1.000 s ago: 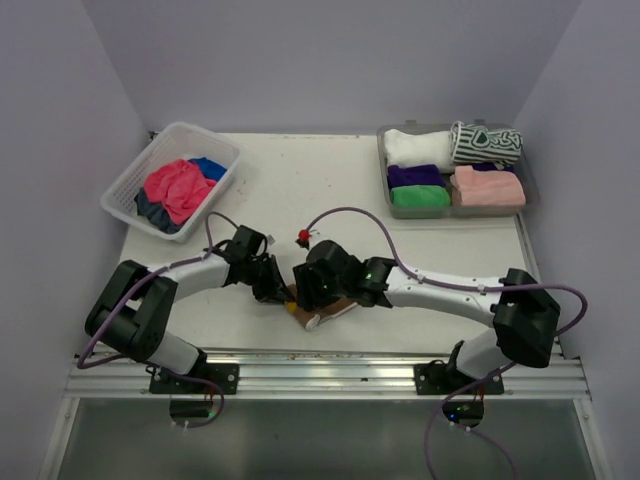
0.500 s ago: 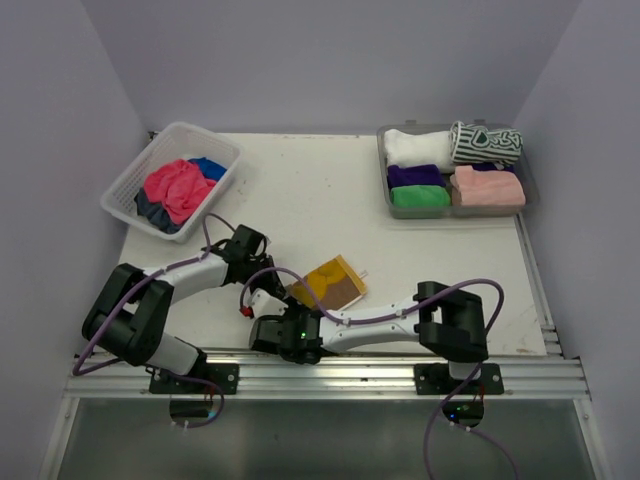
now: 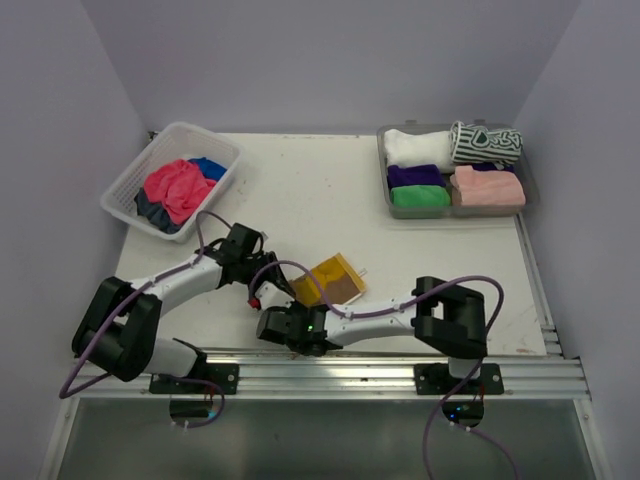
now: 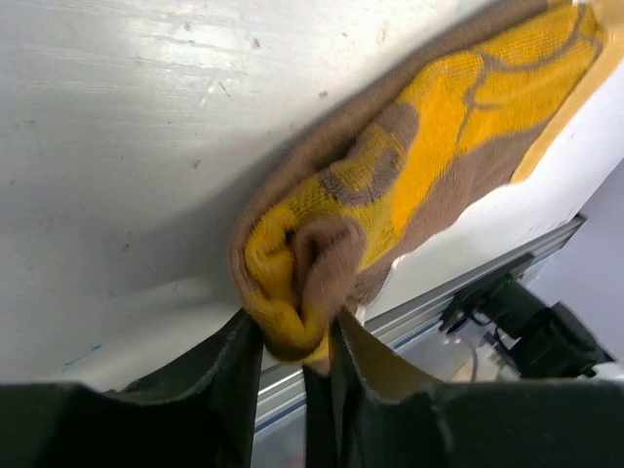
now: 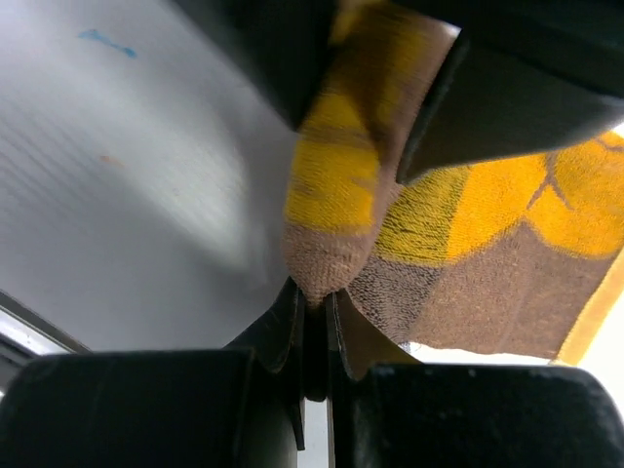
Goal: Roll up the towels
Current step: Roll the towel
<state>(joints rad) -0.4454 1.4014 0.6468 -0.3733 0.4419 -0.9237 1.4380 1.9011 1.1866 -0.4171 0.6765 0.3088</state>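
Left gripper, from above: (image 3: 268, 285) at the near-left corner of the yellow-and-brown towel (image 3: 330, 280), mid-table.
Left wrist view: opening at the rolled end; roll straight.
Right gripper, own view: (image 5: 312, 297) jaws nearly together at the roll's tip, hold unclear; steady without tugging.

Yellow towel (image 3: 330, 281) with brown veining; white lattice basket (image 3: 222, 183); grey tray (image 3: 455, 212); off-white table (image 3: 300, 190).

On the worktop (image 3: 300, 190), a lattice basket (image 3: 128, 180) stands back left with heaped towels (image 3: 175, 188) in it. A tray (image 3: 530, 185) stands back right with rolled towels (image 3: 455, 170) in it. A partly rolled towel (image 3: 330, 281) lies front centre, right of the left gripper (image 3: 268, 290) and the right gripper (image 3: 282, 308).
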